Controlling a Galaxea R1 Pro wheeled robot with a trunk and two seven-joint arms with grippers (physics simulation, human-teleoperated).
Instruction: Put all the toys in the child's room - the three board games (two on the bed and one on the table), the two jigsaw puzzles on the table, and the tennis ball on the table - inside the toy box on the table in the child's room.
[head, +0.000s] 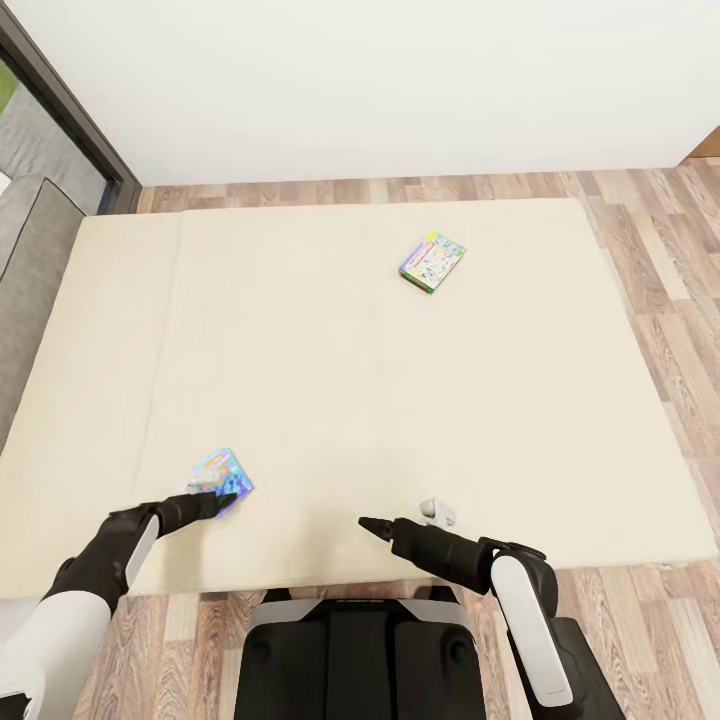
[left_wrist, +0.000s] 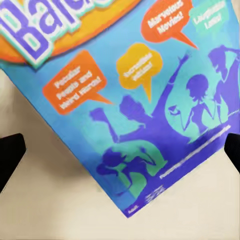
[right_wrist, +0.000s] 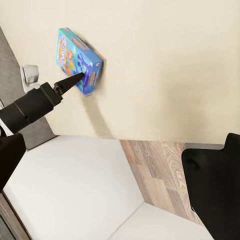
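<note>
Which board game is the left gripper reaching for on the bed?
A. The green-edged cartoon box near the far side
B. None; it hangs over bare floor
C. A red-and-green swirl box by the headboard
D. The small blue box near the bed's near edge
D: in the head view the left gripper sits right at the small blue box on the bed, while the green-edged box lies far off, untouched.

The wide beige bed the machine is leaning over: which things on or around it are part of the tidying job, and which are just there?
Part of the job:
- small blue flat game box, at the left pincer
- green-edged cartoon-covered game box, farther across the beige mattress

Just there:
- wood-plank floor
- white wall
- dark-framed window
</note>
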